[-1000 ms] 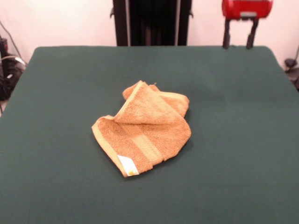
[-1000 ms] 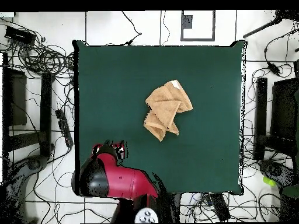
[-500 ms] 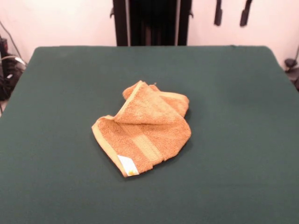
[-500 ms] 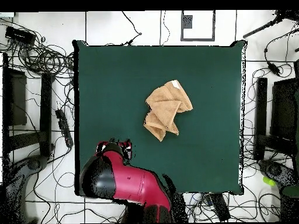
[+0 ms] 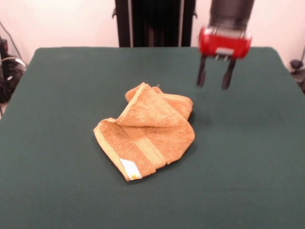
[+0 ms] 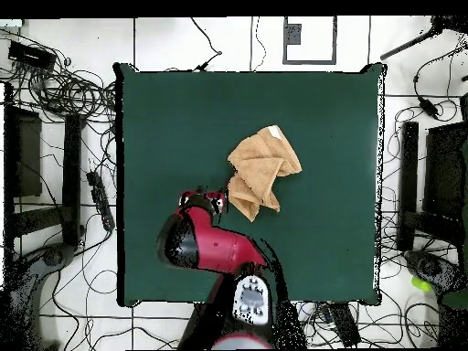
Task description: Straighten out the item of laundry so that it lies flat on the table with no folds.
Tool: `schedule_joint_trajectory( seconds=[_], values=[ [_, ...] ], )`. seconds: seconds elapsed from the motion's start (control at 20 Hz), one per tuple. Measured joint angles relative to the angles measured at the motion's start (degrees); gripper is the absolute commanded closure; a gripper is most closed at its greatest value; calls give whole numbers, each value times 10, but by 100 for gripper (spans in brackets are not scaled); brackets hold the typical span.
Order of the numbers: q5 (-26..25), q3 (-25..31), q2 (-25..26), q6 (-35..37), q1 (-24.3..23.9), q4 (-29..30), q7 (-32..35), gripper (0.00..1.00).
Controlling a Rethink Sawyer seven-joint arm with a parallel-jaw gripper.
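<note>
The orange-tan towel [image 5: 147, 132] lies crumpled and folded over itself near the middle of the dark green table [image 5: 57, 95]. Its white label [image 5: 129, 168] shows at the near corner, with the woven band beside it. It also shows in the overhead view [image 6: 260, 171]. My gripper [image 5: 214, 78] hangs open and empty above the table, to the right of the towel's far end and apart from it. In the overhead view the gripper [image 6: 203, 196] sits just left of the towel's lower end.
The black pedestal [image 5: 155, 23] stands at the table's far edge. Cables [image 6: 64, 87] and dark equipment [image 6: 430, 183] lie on the floor around the table.
My arm has come down and inward over the table, from the far right corner toward the towel. The towel has not moved.
</note>
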Motion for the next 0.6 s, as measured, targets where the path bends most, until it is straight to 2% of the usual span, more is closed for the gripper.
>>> schedule_joint_trajectory(
  seconds=[0.35, 0.6],
  values=[
    [-50, 3, 120, -91, -49, -63, 0, 0],
    [-81, -6, 129, -119, -43, -76, 0, 0]
  ],
)
